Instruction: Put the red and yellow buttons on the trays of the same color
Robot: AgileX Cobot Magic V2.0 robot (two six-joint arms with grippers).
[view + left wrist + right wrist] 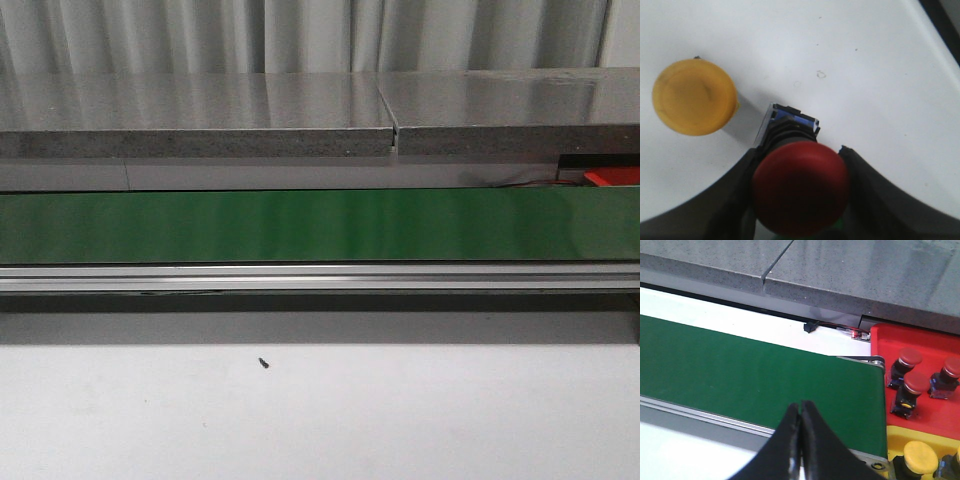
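Gripping the red mushroom-head push button (800, 187) firmly, the left gripper (799, 192) should lift straight, avoiding the nearby yellow button (694, 97); the right gripper (800, 412) is closed, empty.

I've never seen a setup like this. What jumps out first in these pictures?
Probably the big red button gripped in the left claw, just above the white table, with a yellow button standing nearby. Next, the long green belt across the front view. At its end sits a red tray holding three red buttons, the shut right claw hovering close.
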